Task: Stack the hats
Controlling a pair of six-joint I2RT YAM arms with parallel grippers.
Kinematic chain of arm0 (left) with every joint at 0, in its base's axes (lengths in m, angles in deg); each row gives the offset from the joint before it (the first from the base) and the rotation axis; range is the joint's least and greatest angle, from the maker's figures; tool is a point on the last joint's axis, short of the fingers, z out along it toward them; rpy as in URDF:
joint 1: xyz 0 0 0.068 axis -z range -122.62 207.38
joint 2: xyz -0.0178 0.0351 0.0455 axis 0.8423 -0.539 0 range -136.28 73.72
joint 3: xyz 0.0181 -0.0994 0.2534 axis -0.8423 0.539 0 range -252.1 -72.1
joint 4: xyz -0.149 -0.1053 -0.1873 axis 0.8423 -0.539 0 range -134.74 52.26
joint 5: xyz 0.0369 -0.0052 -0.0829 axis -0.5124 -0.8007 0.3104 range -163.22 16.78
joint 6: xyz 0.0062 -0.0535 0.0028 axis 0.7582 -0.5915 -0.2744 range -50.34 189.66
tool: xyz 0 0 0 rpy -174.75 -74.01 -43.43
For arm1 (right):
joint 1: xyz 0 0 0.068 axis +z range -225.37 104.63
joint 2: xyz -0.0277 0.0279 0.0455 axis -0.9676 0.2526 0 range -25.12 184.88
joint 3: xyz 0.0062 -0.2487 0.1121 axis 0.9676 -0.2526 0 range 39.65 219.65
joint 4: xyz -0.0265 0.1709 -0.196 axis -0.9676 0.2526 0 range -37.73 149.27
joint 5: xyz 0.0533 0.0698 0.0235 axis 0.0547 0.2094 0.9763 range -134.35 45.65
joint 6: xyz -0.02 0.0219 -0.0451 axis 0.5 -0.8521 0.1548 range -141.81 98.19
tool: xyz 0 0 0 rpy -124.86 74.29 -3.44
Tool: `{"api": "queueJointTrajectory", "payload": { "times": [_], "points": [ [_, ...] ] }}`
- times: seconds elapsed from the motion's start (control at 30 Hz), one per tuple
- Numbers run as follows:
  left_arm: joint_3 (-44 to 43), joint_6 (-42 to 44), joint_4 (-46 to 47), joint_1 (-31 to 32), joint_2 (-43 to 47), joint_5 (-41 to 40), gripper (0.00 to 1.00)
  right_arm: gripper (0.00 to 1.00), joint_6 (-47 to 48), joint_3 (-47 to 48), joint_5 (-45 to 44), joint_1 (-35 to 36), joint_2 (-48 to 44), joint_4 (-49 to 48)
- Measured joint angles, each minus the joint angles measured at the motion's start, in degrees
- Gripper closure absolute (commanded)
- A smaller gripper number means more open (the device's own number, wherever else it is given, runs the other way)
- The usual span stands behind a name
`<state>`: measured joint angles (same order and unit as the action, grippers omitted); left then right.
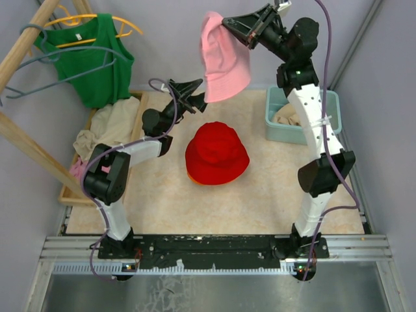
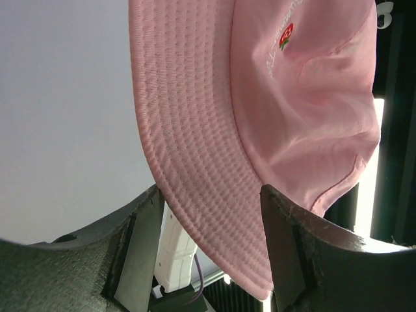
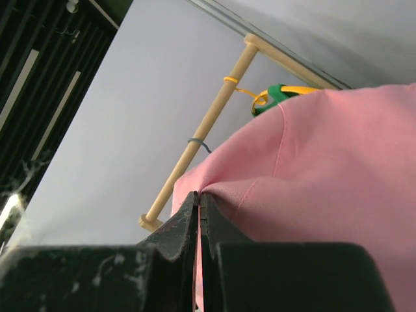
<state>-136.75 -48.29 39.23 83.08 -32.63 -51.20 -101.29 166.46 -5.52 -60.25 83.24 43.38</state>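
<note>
My right gripper (image 1: 227, 25) is shut on the crown fabric of the pink hat (image 1: 224, 62) and holds it high above the back of the table; the pinch shows in the right wrist view (image 3: 199, 195). The pink hat (image 3: 325, 169) hangs down from it. My left gripper (image 1: 195, 96) is open, and the hat's lower brim (image 2: 195, 117) hangs between its two fingers (image 2: 286, 240) without being clamped. The red hat (image 1: 216, 151) sits at the table's centre on the orange hat (image 1: 193, 177), of which only an edge shows. No beige hat can be made out for certain.
A teal bin (image 1: 328, 107) at the back right holds beige fabric (image 1: 286, 117). A wooden tray (image 1: 68, 195) at the left holds beige and pink cloths (image 1: 107, 127). A green tank top (image 1: 94, 62) hangs on a wooden rack at the back left.
</note>
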Motion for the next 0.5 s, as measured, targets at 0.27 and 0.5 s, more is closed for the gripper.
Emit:
{"api": "queueJointTrajectory", "payload": {
  "times": [0.27, 0.5],
  "points": [
    [-0.20, 0.00, 0.28, 0.57, 0.00, -0.59, 0.57, 1.00, 0.37, -4.94, -0.26, 0.13, -0.90, -0.37],
    [2.03, 0.00, 2.36, 0.11, 0.63, -1.70, 0.88, 1.00, 1.86, -10.95, -0.26, 0.11, -5.70, -0.31]
  ]
}}
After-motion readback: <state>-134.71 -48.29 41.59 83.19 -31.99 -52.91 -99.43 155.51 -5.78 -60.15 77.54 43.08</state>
